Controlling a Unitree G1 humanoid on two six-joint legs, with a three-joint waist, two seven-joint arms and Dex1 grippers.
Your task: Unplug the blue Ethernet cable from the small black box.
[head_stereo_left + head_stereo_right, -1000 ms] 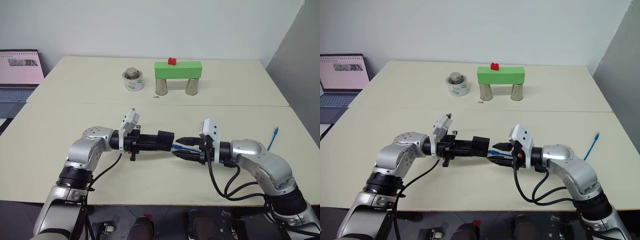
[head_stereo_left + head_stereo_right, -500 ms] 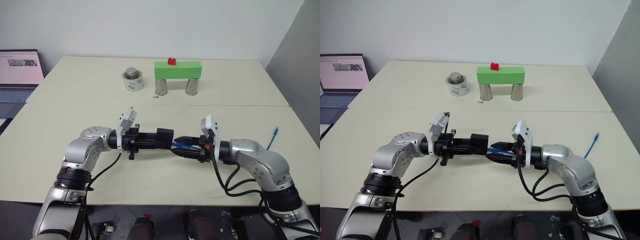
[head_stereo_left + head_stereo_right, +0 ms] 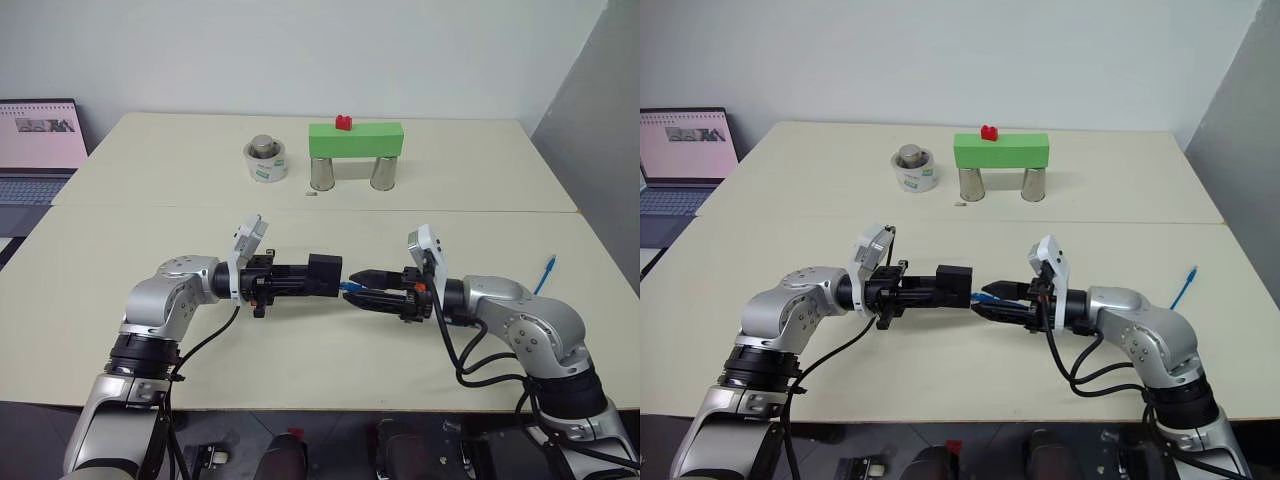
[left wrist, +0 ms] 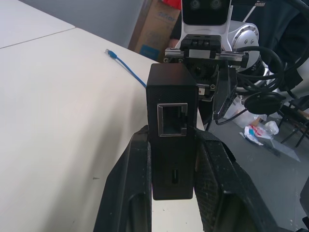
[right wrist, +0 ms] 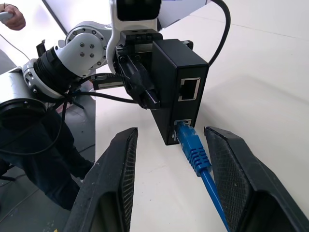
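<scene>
The left gripper (image 3: 300,281) has its two black fingers (image 4: 130,193) clamped on the small black box (image 3: 325,272), holding it in the air above the tabletop (image 3: 120,250) with the ported face turned toward the opposite arm. The right gripper (image 3: 362,291) faces it from just beside the box, its fingers (image 5: 118,179) parted and standing on either side of the blue Ethernet cable (image 5: 195,154); in the right wrist view neither finger pad appears to touch the cord, so whether it is pinched cannot be told for certain. The cable's plug is seated in the box's lower port, below a larger empty socket, and the cord runs straight back from the box between the right fingers, its long axis in line with the two opposed grippers. By that reading the right arm is the one placed to draw the plug away from the box, along the cord's own line, while the left arm steadies the box. The cable's far end (image 3: 549,268) lies on the tabletop well away from the box, beyond the right arm. Farther back from the box stand a roll of tape (image 3: 266,160) with small green print too fine to read, a green block (image 3: 355,138) bridging two metal cans and topped by a small red piece (image 3: 344,123), and a laptop (image 3: 38,140) whose screen text is not legible.
</scene>
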